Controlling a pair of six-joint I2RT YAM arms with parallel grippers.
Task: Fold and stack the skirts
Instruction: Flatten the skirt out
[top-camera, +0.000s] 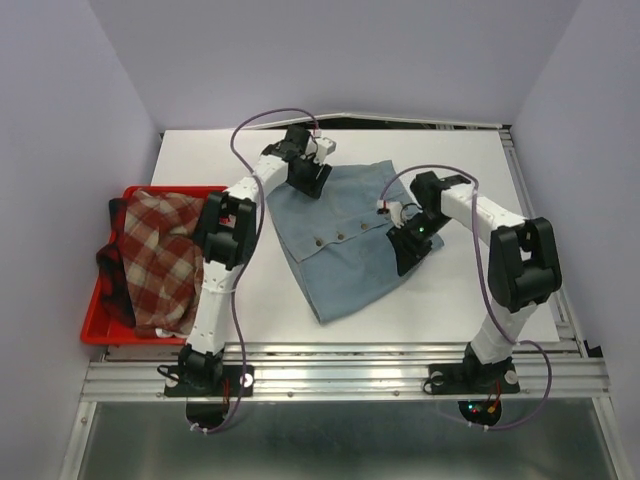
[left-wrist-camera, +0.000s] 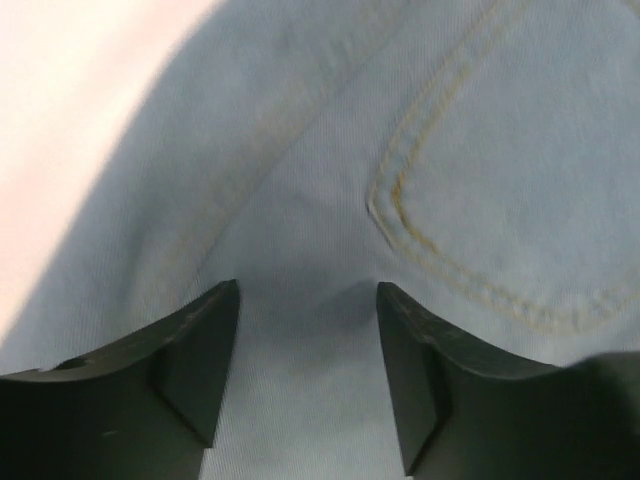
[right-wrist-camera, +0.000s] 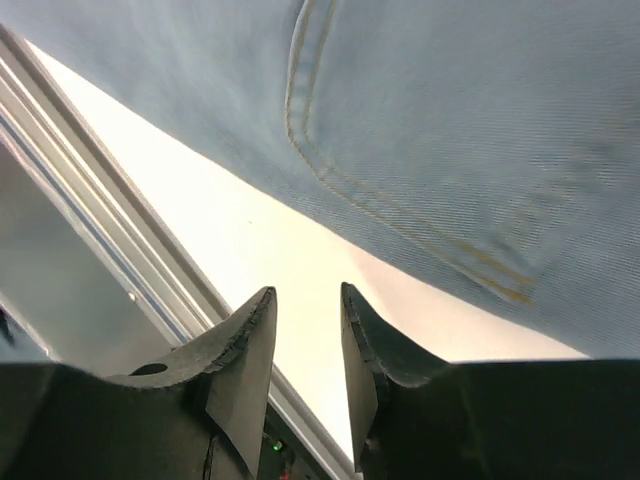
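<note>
The light blue denim skirt (top-camera: 340, 245) lies spread flat on the white table, buttons showing along its middle. My left gripper (top-camera: 308, 180) hovers over its far left corner. In the left wrist view this gripper (left-wrist-camera: 308, 292) is open with bare denim (left-wrist-camera: 300, 200) and a pocket seam (left-wrist-camera: 430, 250) beneath it. My right gripper (top-camera: 408, 252) is at the skirt's right edge. In the right wrist view it (right-wrist-camera: 305, 292) stands open by a narrow gap over bare table, just off the denim hem (right-wrist-camera: 450, 130). The brick-red and cream check skirt (top-camera: 155, 255) lies crumpled in the tray, a darker plaid cloth (top-camera: 106, 268) under it.
The red plastic tray (top-camera: 125, 333) sits at the table's left side. A metal rail (top-camera: 340, 370) runs along the near edge by both arm bases, and also shows in the right wrist view (right-wrist-camera: 90, 190). Lilac walls close in the table on three sides.
</note>
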